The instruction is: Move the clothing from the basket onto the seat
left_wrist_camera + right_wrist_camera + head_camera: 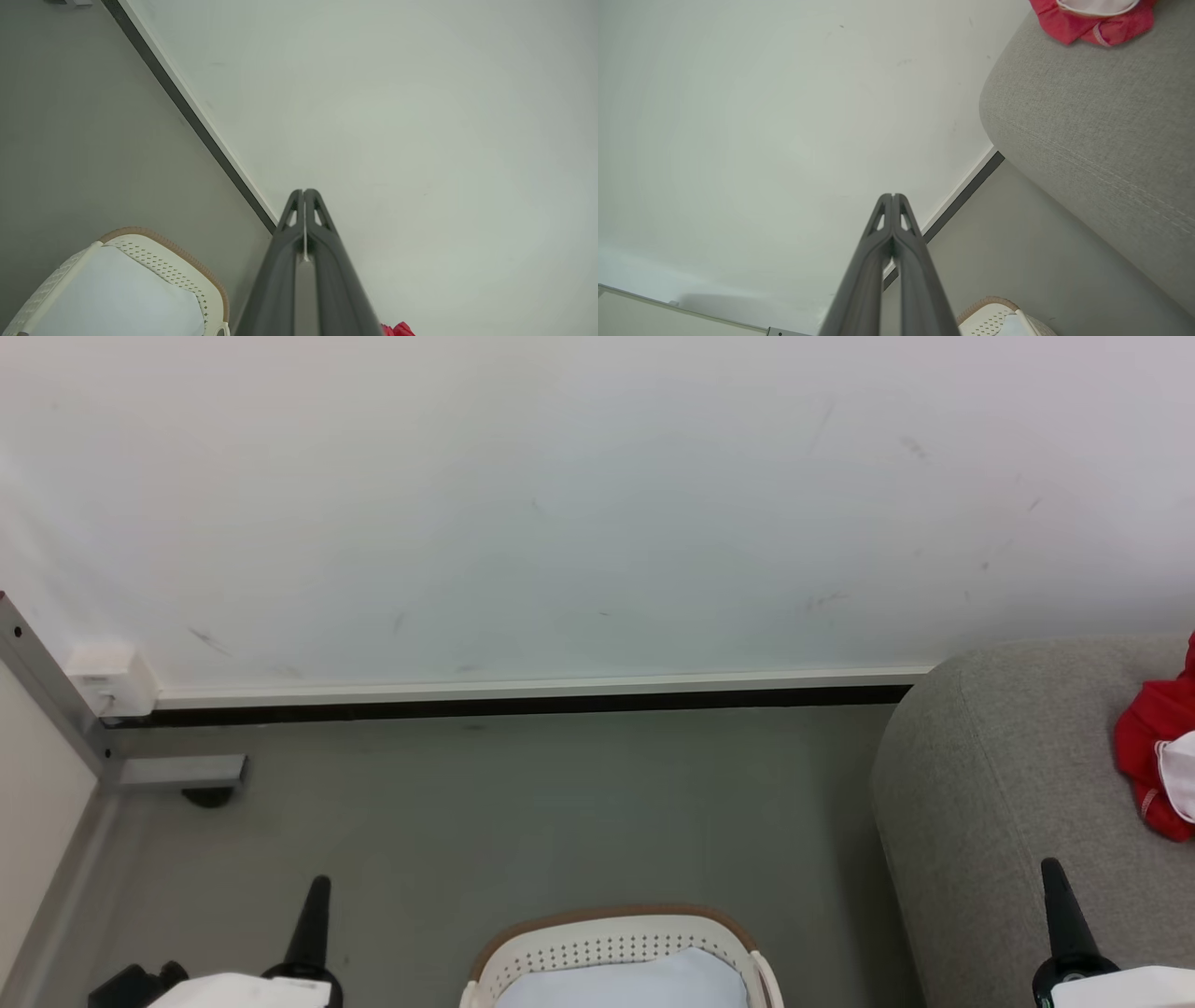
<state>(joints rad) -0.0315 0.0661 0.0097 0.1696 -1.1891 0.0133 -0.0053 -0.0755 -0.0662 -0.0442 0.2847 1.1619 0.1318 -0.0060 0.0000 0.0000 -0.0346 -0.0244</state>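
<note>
The cream-white basket (pixel 616 943) with a brown rim stands on the floor at the bottom middle, a pale bluish-white sheet (pixel 635 980) lying in it. Red clothing (pixel 1153 756) with a white panel lies on the grey seat (pixel 1008 803) at the right. My left gripper (pixel 319 882) is shut and empty, left of the basket. My right gripper (pixel 1049 866) is shut and empty, over the seat's front part. The left wrist view shows my left gripper (pixel 303 191), the basket (pixel 163 261) and a scrap of the clothing (pixel 397 329). The right wrist view shows my right gripper (pixel 893 196), the clothing (pixel 1087 25) and the seat (pixel 1087 126).
A white wall (pixel 597 504) with a dark skirting strip (pixel 504 705) runs behind the grey floor (pixel 523 803). A grey metal frame (pixel 56 709) with a foot and a small white box (pixel 112 679) stands at the left.
</note>
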